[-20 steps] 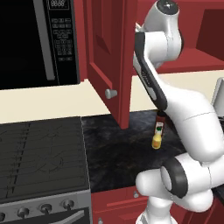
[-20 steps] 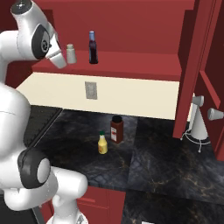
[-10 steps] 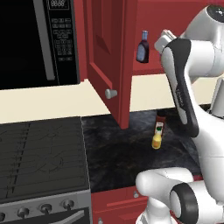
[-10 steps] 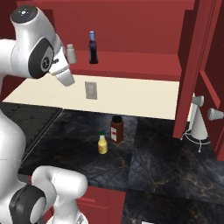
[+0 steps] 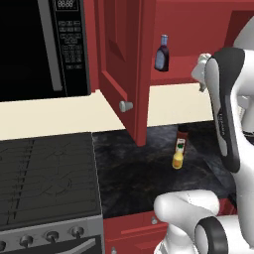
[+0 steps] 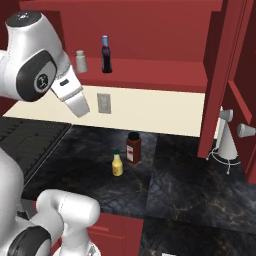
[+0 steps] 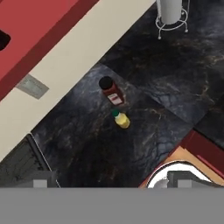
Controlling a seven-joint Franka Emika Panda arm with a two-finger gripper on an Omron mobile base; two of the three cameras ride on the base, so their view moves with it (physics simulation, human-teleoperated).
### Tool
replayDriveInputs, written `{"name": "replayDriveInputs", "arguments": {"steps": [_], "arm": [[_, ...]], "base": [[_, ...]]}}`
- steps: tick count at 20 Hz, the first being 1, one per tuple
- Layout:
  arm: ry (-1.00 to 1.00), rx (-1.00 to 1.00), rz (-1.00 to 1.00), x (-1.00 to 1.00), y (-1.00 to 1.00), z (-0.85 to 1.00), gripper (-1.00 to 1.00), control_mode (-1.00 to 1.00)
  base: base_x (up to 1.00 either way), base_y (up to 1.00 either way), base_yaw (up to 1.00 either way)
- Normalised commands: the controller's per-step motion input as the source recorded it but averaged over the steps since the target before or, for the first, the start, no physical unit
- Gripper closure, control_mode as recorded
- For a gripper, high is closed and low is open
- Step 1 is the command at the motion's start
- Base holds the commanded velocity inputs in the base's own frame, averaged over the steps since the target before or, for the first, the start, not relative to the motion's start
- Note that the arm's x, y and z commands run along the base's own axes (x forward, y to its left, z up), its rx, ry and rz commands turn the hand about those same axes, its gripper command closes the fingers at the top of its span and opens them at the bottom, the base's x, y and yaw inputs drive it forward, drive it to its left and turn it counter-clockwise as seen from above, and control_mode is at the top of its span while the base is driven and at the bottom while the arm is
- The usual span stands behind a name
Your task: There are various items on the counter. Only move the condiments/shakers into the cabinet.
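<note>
The white shaker (image 6: 81, 61) and the dark purple bottle (image 6: 106, 54) with a blue cap stand on the red shelf (image 6: 155, 76) of the open cabinet. The purple bottle (image 5: 161, 53) also stands to the right of the cabinet door (image 5: 119, 54). The yellow squeeze bottle (image 6: 117, 164) stands on the black counter (image 6: 180, 185) beside a red jar (image 6: 133, 147). My gripper (image 6: 82, 111) hangs below and in front of the shelf, pointing down. From the hand, the yellow bottle (image 7: 121, 119) lies far below. My gripper (image 7: 113, 180) is open, holding nothing.
The red jar (image 7: 110, 91) has a black lid and touches nothing. A white wire stand (image 6: 226, 142) is at the counter's right, under the second open door (image 6: 225, 75). The black microwave (image 5: 39, 44) and grey stove (image 5: 44, 178) are on the left.
My hand has drawn back from the shelf beside the shaker and dropped down and to the right. The shaker and purple bottle stay on the shelf.
</note>
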Motion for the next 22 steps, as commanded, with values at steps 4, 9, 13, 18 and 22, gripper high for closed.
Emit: {"name": "replayDriveInputs", "arguments": {"steps": [4, 9, 13, 18, 22], "arm": [[0.05, -0.14, 0.09, -0.38, 0.00, -0.65, -1.00, -1.00], [0.01, -0.11, 0.01, -0.21, 0.00, -0.64, -1.00, -1.00], [0.00, -0.02, 0.00, -0.03, 0.01, -0.64, -1.00, -1.00], [0.00, 0.00, -0.01, 0.00, 0.18, -0.50, -1.00, -1.00], [0.00, 0.00, -0.05, 0.05, 0.21, -0.20, -1.00, -1.00]], "base": [[0.00, 0.00, 0.00], [0.00, 0.00, 0.00], [0.00, 0.00, 0.00], [0.00, 0.00, 0.00], [0.00, 0.00, 0.00]]}}
